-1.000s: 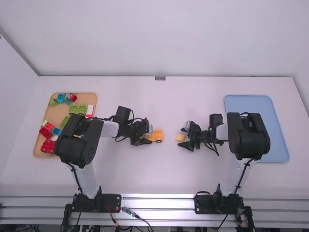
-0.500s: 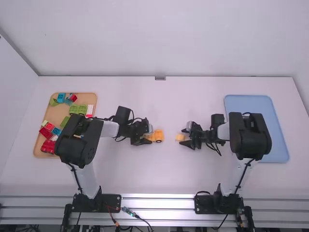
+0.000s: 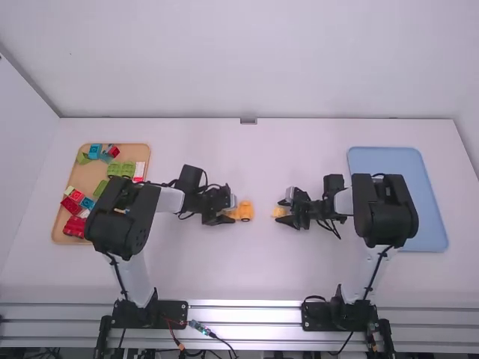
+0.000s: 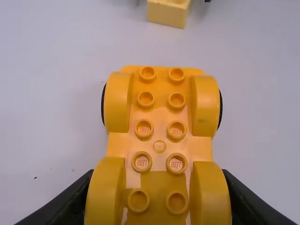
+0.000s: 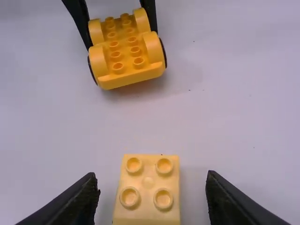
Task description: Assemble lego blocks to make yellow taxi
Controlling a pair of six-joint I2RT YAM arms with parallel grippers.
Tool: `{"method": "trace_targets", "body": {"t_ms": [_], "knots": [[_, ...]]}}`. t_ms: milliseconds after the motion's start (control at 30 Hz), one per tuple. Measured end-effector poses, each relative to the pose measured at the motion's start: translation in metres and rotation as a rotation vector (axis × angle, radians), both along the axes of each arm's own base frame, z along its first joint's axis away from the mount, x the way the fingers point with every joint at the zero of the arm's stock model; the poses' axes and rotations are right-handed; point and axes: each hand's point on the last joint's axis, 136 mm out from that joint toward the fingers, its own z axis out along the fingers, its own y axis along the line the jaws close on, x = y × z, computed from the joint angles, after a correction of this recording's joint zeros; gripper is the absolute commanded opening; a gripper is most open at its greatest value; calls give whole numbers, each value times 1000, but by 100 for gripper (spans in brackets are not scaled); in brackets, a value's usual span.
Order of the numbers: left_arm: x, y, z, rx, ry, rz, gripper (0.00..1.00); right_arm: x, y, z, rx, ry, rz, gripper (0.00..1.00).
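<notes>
A: Starting at your left, what have you got?

B: A tan tray [image 3: 82,178], well behind your left gripper [image 3: 233,209], with red blocks [image 3: 74,226], green blocks [image 3: 121,168] and a blue block [image 3: 95,149] among those in it.

A: And the left gripper itself?

B: You have it closed on the yellow wheeled base [image 3: 246,210], one finger against the outside of each wheel at the near end. The base's far end points away from that gripper, studs up. It looks to be down on the counter [image 3: 254,277], though you can't be quite sure its wheels touch.

A: Further right?

B: Straight ahead of that base, apart from it, you'll find the pale yellow block [image 5: 147,183], studs up, between the fingers of your right gripper [image 3: 282,212]. You have those fingers open, with a gap on both sides of the block.

A: And last?

B: Your blue tray [image 3: 438,224], well behind the right gripper.
</notes>
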Motion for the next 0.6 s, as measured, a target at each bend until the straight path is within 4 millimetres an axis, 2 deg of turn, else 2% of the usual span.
{"method": "trace_targets", "body": {"t_ms": [167,567,600], "knots": [[-7,2,-4,11,-13,-28,33,-1,0,0,0,8,0,60],[-6,2,-5,14,-16,-29,32,-2,0,0,0,22,1,59],[-7,2,-5,14,-17,-30,31,-3,0,0,-1,24,1,56]]}}
